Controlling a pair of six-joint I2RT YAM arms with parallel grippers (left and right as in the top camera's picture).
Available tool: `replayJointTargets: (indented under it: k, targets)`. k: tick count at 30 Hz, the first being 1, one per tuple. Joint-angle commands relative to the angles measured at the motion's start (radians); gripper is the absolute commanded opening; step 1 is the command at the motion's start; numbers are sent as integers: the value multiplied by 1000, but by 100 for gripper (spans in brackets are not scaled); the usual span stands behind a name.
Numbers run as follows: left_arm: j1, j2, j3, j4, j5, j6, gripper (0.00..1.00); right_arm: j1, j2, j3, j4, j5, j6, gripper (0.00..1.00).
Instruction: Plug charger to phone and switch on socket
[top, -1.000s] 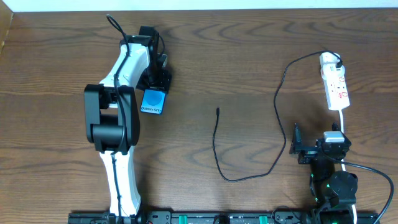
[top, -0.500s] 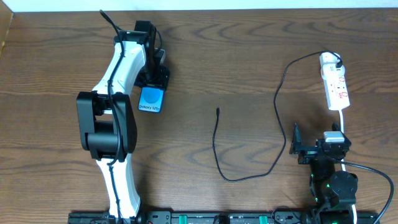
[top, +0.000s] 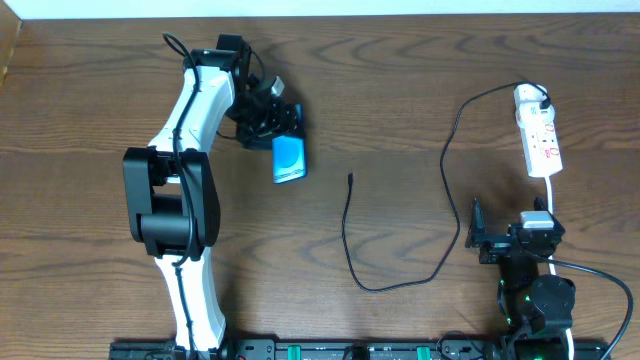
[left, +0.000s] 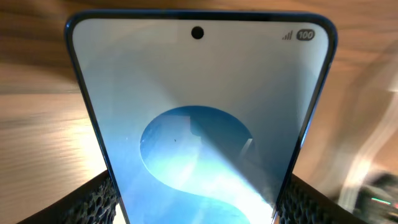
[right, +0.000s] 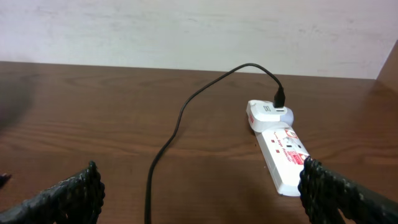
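Observation:
My left gripper (top: 272, 125) is shut on the phone (top: 289, 159), whose blue screen faces up; it sits left of the cable's free end. In the left wrist view the phone (left: 199, 118) fills the frame between my fingers (left: 198, 208). The charger (top: 352, 240) is a thin black cable looping across the table, its plug tip (top: 351, 178) free at mid-table, its far end plugged into the socket (top: 540, 140). My right gripper (top: 478, 238) is open and empty, below the socket. The socket (right: 283, 155) and charger (right: 180, 118) show in the right wrist view, ahead of the open fingers (right: 205, 202).
The socket's white cord (top: 551, 195) runs down toward the right arm's base. The table's far edge meets a white wall (right: 199, 31). Bare wood lies between the phone and the cable.
My left gripper has swung right with the phone, carrying it from under the arm toward the cable tip and turning it. The right arm and cable have not moved.

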Motion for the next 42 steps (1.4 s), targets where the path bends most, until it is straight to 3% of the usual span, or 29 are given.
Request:
replayJointTargets:
  k: [1,15,24,29,42]
  targets:
    - [2,-49,3,6,312,-154,8,4,1,-2,-4,1,-8,99]
    - [2,-49,3,6,782,-542,8,4,1,-2,-4,1,-8,99]
    - [2,-49,3,5,813,-672,7,4,1,-2,-4,1,-8,99]
    - [2,-49,3,3,925,-681,8,4,1,-2,-4,1,-8,99]
    - [2,-49,3,2,925,-727,7,4,1,-2,-4,1,-8,99]
